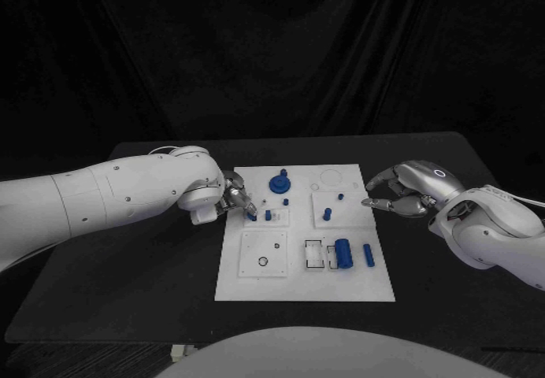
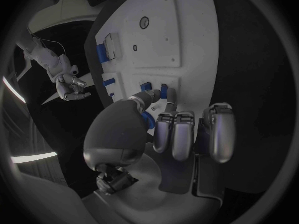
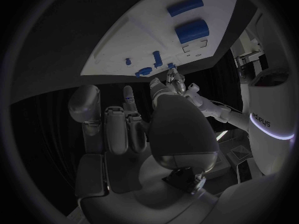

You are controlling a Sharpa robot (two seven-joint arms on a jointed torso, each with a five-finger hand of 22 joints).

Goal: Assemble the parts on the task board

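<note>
The task board (image 1: 306, 276) lies mid-table with its long axis running from 12 to 6 o'clock. The left hand (image 1: 233, 197) pinches a small blue part (image 1: 251, 213) over the board's 9 o'clock edge; which way the part points I cannot tell. The right hand (image 1: 400, 190) hovers at the board's 3 o'clock edge, fingers curled, holding nothing, while a blue cylinder (image 1: 368, 254) lies toward 5 o'clock, its axis along the board's length.

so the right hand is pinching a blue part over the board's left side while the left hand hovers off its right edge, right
No, the hands are swapped. In the head view the left hand pinches a blue part over the left side of the board, while the right hand hovers off its right edge, holding nothing.
</note>
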